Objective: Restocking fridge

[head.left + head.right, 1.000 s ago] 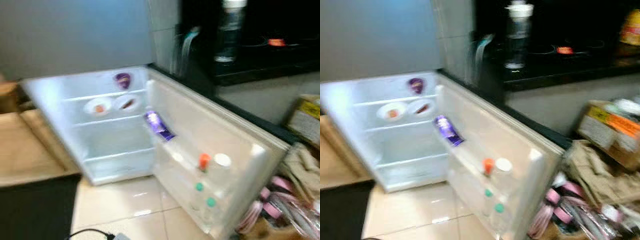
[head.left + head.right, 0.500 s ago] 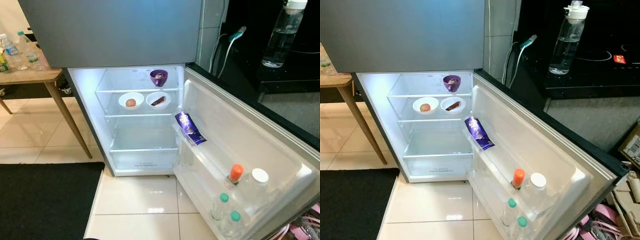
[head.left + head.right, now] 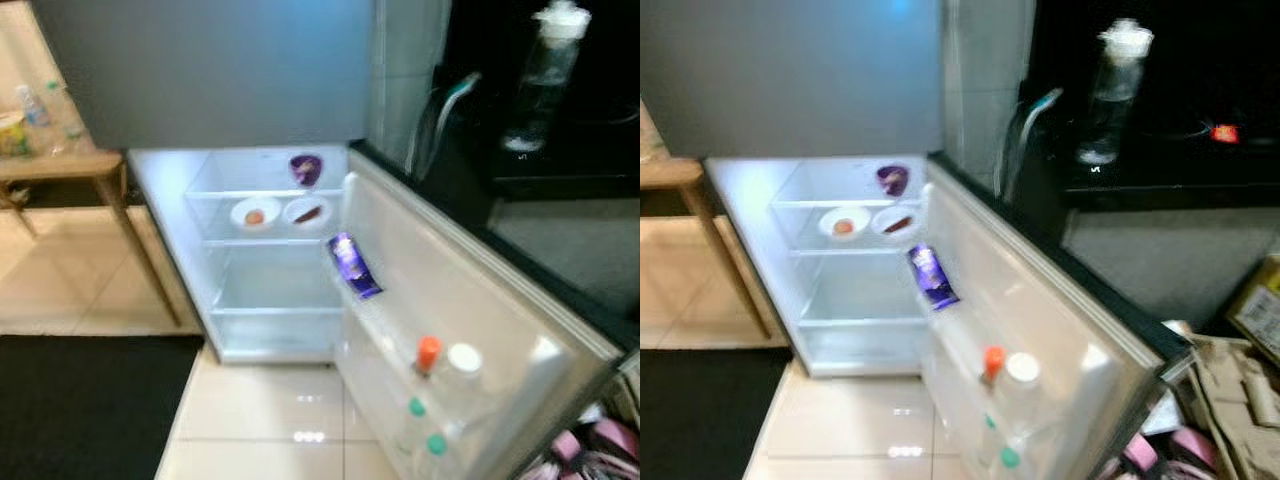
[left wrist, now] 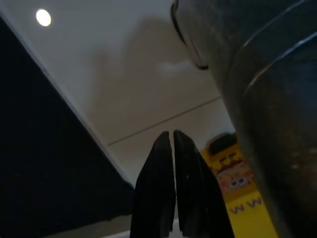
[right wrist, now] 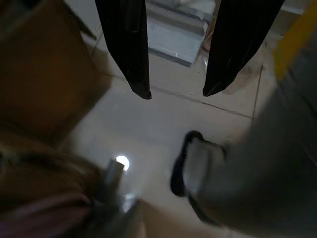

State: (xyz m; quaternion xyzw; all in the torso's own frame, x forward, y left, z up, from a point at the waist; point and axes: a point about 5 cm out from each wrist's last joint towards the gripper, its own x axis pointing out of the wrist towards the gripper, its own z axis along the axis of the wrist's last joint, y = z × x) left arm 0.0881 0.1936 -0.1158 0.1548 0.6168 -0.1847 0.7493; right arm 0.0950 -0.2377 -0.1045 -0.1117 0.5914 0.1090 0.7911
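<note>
The fridge point(image 3: 265, 255) stands open with its door point(image 3: 470, 320) swung out to the right. On its upper shelves sit a purple bowl point(image 3: 305, 168) and two white bowls point(image 3: 254, 214) with food in them. The door racks hold a purple packet point(image 3: 353, 266), an orange-capped bottle point(image 3: 428, 353), a white-capped bottle point(image 3: 463, 358) and two green-capped bottles point(image 3: 416, 407). My left gripper point(image 4: 173, 136) hangs shut and empty over the floor tiles. My right gripper point(image 5: 176, 94) hangs open and empty over the tiles too.
A wooden table point(image 3: 60, 165) with bottles stands left of the fridge. A black mat point(image 3: 85, 405) covers the floor at the left. A clear water bottle point(image 3: 545, 70) stands on the dark counter. Boxes and pink clutter point(image 3: 1230, 400) lie behind the door.
The whole picture has shifted and blurred, so the camera has moved. Nothing in or around the fridge has changed place.
</note>
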